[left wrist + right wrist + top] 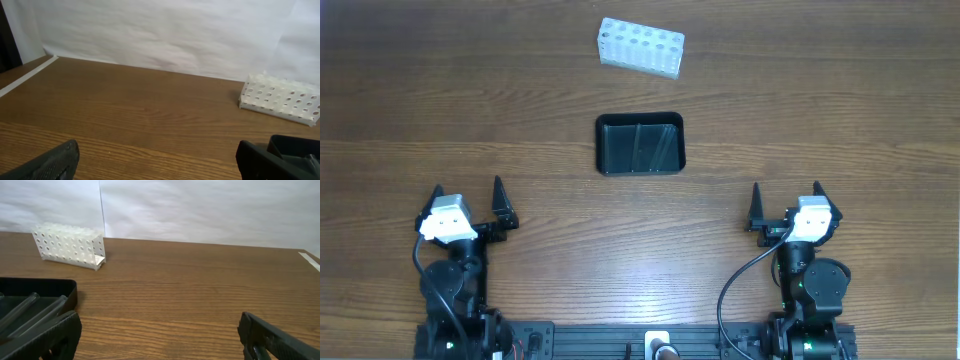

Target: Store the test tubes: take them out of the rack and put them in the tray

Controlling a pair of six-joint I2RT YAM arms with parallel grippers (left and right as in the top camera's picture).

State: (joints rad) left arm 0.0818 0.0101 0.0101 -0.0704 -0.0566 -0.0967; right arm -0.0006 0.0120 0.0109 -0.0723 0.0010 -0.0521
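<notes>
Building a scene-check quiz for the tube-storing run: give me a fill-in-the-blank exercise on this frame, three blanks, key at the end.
1. The clear test tubes lie inside the black rectangular plastic ___.
2. The left gripper and the right gripper both have their fingers ___.
3. The white perforated plastic rack stands ___ from both grippers than that tray does.
Missing words: tray; open; farther.

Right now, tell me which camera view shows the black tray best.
The top view: the whole tray, all four walls and the test tubes lying inside. The right wrist view shows one end with tubes; the left wrist view, a corner.
</notes>
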